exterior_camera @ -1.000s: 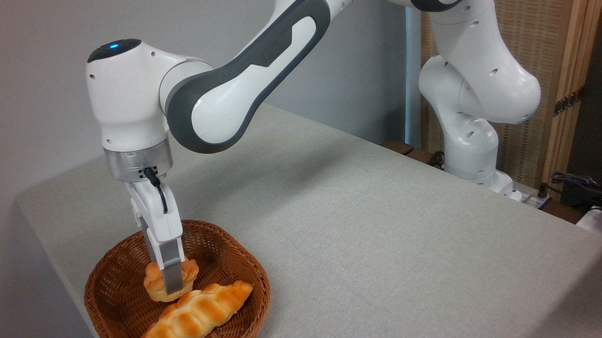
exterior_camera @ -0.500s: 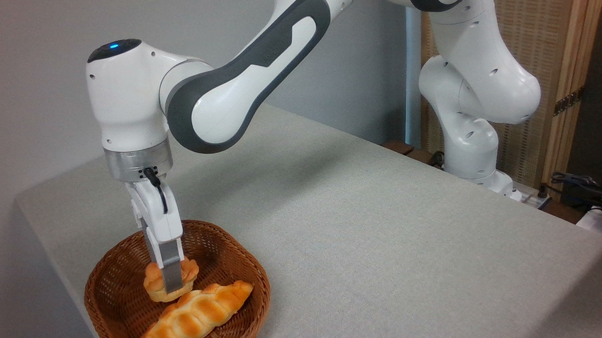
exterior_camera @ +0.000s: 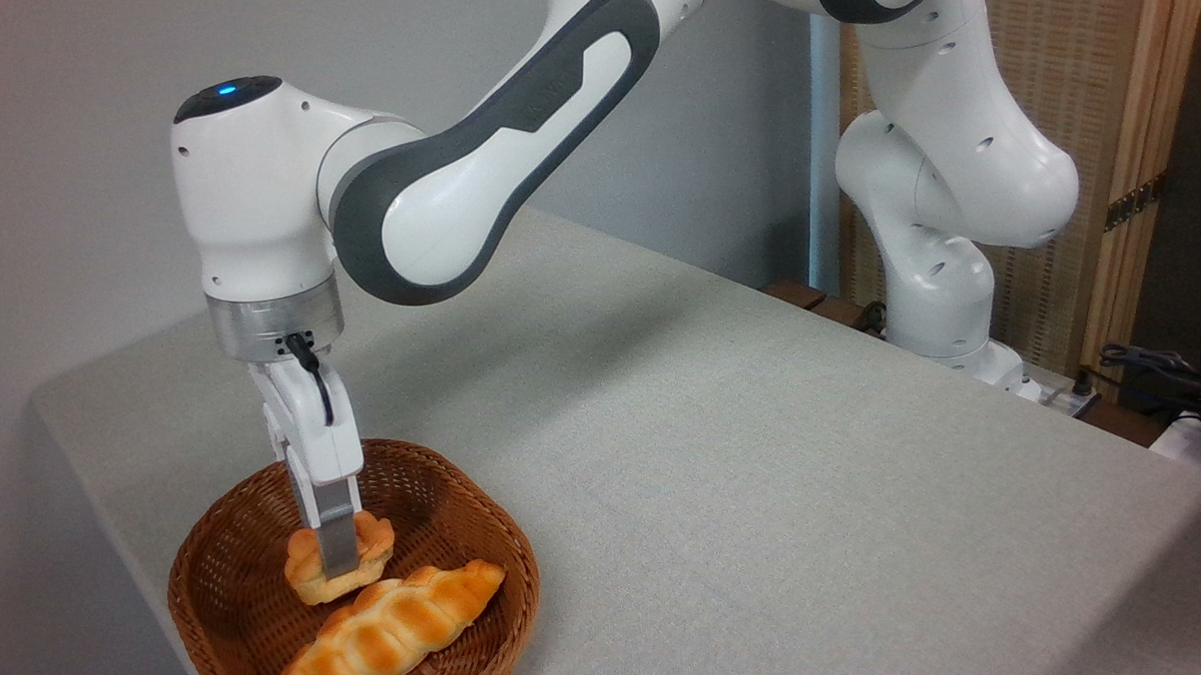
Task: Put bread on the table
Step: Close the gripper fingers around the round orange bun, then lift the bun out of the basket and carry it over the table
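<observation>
Over the table (exterior_camera: 764, 452), the gripper (exterior_camera: 336, 557) clasps the bread (exterior_camera: 368, 545).

buns counted: 1 (exterior_camera: 314, 577) | loaves counted: 1 (exterior_camera: 391, 630) | baskets counted: 1 (exterior_camera: 446, 488) | arms counted: 1 (exterior_camera: 494, 161)

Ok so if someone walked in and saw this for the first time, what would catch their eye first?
Probably the big white and grey robot arm reaching from the right across the grey table. At lower left its end effector is clamped on a small round bun in a brown wicker basket. A longer braided golden loaf lies at the basket's front.
</observation>
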Available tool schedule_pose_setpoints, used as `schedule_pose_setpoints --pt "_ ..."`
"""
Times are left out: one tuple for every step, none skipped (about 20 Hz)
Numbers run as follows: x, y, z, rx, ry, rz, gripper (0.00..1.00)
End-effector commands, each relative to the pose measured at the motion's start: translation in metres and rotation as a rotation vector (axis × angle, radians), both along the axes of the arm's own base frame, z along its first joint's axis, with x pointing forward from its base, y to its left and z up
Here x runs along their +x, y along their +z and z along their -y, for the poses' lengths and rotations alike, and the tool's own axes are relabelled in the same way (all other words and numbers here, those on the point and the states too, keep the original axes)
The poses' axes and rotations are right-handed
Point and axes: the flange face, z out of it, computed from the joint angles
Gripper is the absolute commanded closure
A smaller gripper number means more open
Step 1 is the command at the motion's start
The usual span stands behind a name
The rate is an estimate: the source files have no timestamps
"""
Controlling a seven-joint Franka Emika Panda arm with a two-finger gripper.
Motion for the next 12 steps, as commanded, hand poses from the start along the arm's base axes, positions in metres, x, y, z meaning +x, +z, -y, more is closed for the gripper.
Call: schedule_pose_setpoints --pt "0.003 0.022 -0.004 -0.039 0.05 0.028 0.68" --pt "0.001 0.032 -0.009 -0.048 0.082 0.021 0.68" --pt "-0.002 0.045 -0.012 -0.047 0.115 0.012 0.68" --pt "-0.007 0.06 -0.016 -0.043 0.138 0.002 0.68" --pt "-0.013 0.073 -0.024 -0.035 0.156 -0.011 0.68" --pt "-0.02 0.088 -0.033 -0.039 0.174 -0.021 0.68" --pt "-0.027 0.105 -0.042 -0.06 0.197 -0.015 0.68" --pt "-0.034 0.125 -0.055 -0.091 0.225 -0.003 0.68" --pt "-0.042 0.138 -0.071 -0.108 0.25 -0.009 0.68" --pt "-0.053 0.146 -0.078 -0.107 0.251 -0.037 0.68" --pt "-0.064 0.152 -0.079 -0.096 0.231 -0.074 0.67" --pt "-0.075 0.151 -0.078 -0.084 0.204 -0.121 0.67"
